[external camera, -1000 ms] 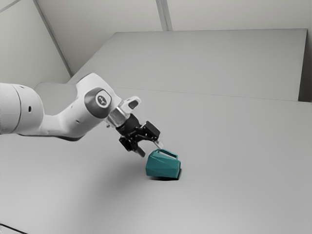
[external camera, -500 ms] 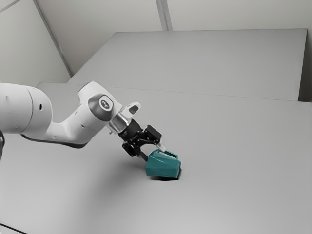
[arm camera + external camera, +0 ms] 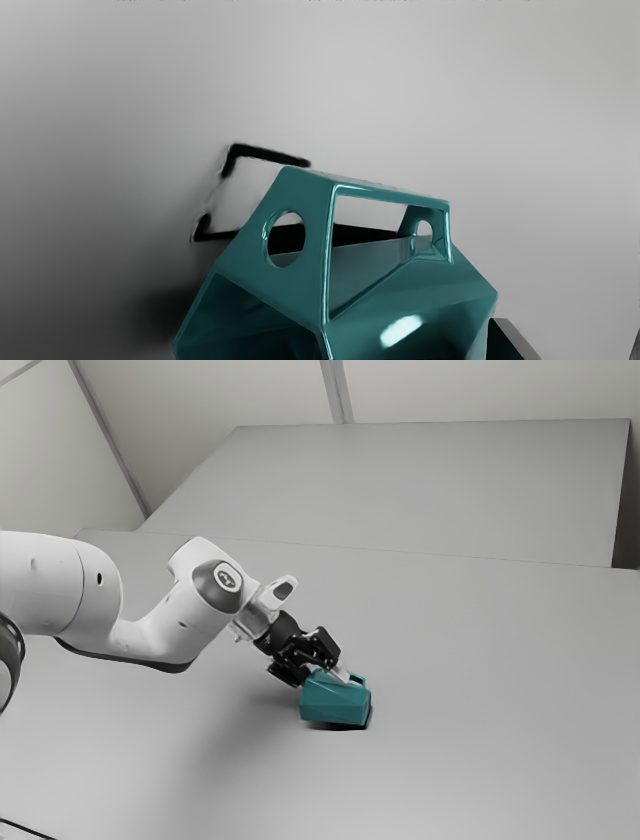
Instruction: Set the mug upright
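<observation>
The teal faceted mug (image 3: 335, 700) lies on its side on the grey table, its handle facing up toward the arm. Over its upper part is my gripper (image 3: 324, 674), open, with a light fingertip overlapping the handle area. In the wrist view the mug (image 3: 395, 290) shows its handle with round holes and a dark opening at one end. My gripper (image 3: 415, 347) reaches around the mug there, one finger (image 3: 512, 340) beside the body; the other finger is mostly hidden by the mug.
The grey table (image 3: 480, 660) extends around the mug, with a raised grey panel (image 3: 430, 490) behind it. A dark cable (image 3: 25, 828) crosses the exterior view's lower left corner.
My gripper has moved down and toward the exterior view's right, from above the mug to around its upper part. The mug has not visibly moved.
</observation>
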Tool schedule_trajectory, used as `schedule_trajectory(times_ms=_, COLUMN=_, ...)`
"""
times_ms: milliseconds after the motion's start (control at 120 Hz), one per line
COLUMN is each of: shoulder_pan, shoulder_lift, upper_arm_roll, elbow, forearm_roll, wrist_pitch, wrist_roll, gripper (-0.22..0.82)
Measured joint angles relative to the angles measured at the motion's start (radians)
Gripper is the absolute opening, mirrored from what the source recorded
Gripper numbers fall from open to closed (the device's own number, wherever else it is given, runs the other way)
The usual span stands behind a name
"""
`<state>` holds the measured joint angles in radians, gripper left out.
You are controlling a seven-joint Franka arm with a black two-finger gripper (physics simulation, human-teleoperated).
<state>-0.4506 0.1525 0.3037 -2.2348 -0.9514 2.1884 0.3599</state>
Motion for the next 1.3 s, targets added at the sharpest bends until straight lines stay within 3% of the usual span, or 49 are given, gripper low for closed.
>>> schedule_trajectory(times_ms=175, shoulder_pan=-0.008, shoulder_lift=-0.004, upper_arm_roll=0.0, elbow=0.006, forearm_roll=-0.013, wrist_pitch=0.003, wrist_roll=0.011, gripper=0.02)
schedule_trajectory(times_ms=450, shoulder_pan=-0.051, shoulder_lift=-0.014, upper_arm_roll=-0.006, elbow=0.024, forearm_roll=-0.031, wrist_pitch=0.013, wrist_roll=0.016, gripper=-0.14)
schedule_trajectory(times_ms=800, shoulder_pan=-0.092, shoulder_lift=-0.058, upper_arm_roll=-0.006, elbow=0.054, forearm_roll=0.01, wrist_pitch=0.034, wrist_roll=-0.002, gripper=-0.18)
schedule_trajectory(times_ms=1067, shoulder_pan=-0.068, shoulder_lift=-0.062, upper_arm_roll=0.003, elbow=0.144, forearm_roll=0.239, wrist_pitch=0.032, wrist_roll=-0.041, gripper=-0.18)
schedule_trajectory(times_ms=1300, shoulder_pan=-0.074, shoulder_lift=0.001, upper_arm_roll=0.004, elbow=0.266, forearm_roll=0.541, wrist_pitch=-0.03, wrist_roll=-0.09, gripper=-0.18)
